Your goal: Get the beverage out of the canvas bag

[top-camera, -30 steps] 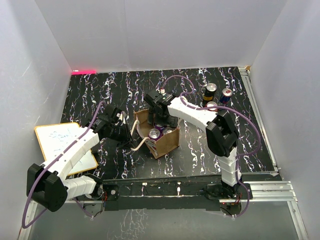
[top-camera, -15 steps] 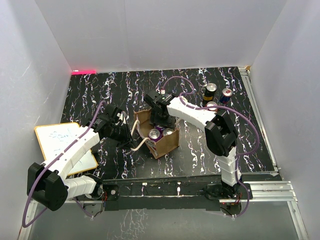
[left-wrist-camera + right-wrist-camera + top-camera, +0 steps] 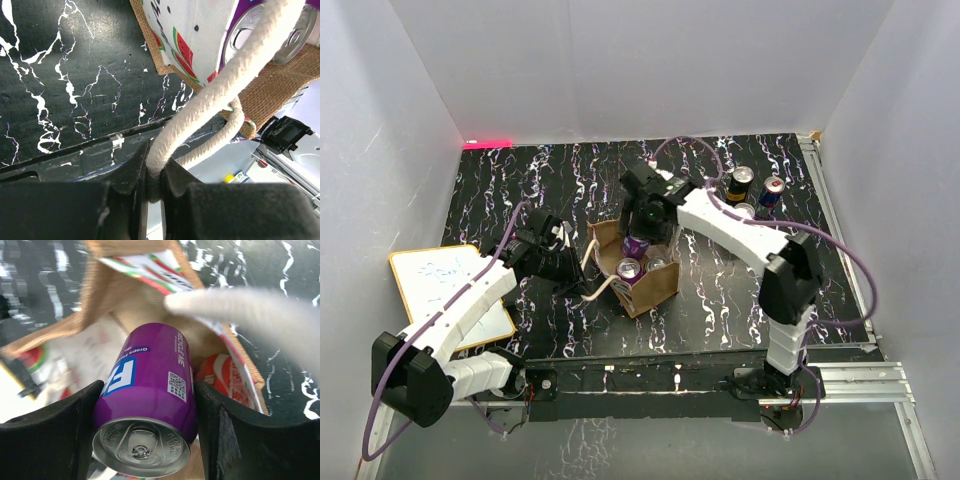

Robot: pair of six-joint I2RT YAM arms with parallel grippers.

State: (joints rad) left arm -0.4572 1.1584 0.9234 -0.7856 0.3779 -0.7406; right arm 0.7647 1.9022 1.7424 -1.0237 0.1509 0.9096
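Far left, the board lies flat by the edge of the table. My left gripper sits low just left of the bag, and its fingers are nearly closed. They pinch the cream rope handle right at their tips. The rope runs from that pinch up to the bag's burlap wall, which fills the top of my left wrist view with watermelon print on its outer face.

On to the bag, which stands open-mouthed mid-table. Two cans stand upright in its near half with silver lids up.

Now the purple can. It is at the bag's far side, its lower part inside the mouth and its upper part above the rim. My right gripper comes down on it from above, and the can sits squarely between my fingers. One black pad is pressed to each side of the body, just under the lid. Its long axis runs close to upright, along my fingers. The pull-tab end faces my wrist camera and the base points down into the bag. From overhead I see its purple side under my right gripper. The other handle crosses blurred beyond it.

Far right, three cans stand together on the table, well apart from the bag.
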